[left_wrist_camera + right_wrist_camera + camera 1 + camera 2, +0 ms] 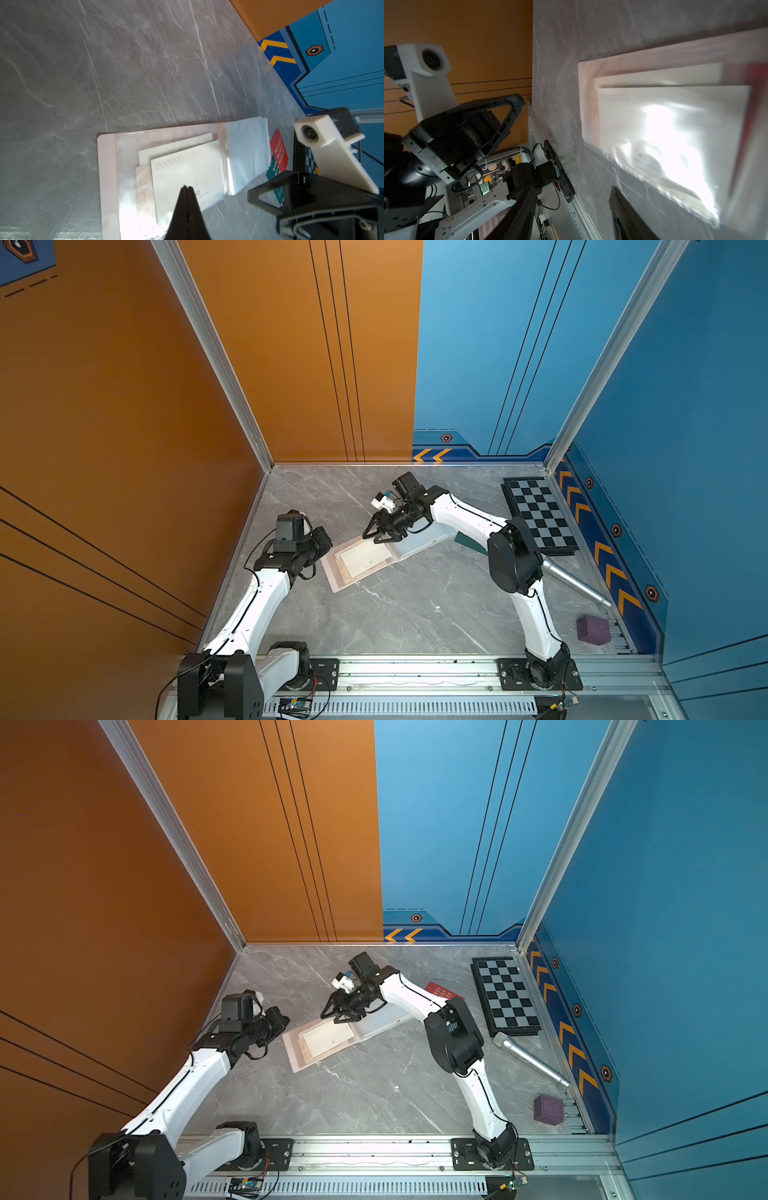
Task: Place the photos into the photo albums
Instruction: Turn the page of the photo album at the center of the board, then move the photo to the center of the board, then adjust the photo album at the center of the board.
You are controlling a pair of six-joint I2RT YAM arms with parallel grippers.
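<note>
The photo album (332,572) (293,1054) lies open on the grey table. Its left page's clear sleeve holds a white card (182,178) (654,116), back side up, with a cream card (176,147) and a pinkish one (145,187) behind it. A red "MONEY" photo (279,149) (442,992) and a dark green photo (275,178) (469,542) lie on the table beyond the album's right page (245,153). My left gripper (187,187) is shut and empty, raised by the album's left side. My right gripper (371,538) (571,207) hangs open over the fold, holding nothing.
A black-and-white checkerboard (540,514) lies at the back right, near the blue wall. A silver microphone (577,580) lies in front of it, and a purple cube (593,629) sits at the front right. An orange wall borders the table's left side.
</note>
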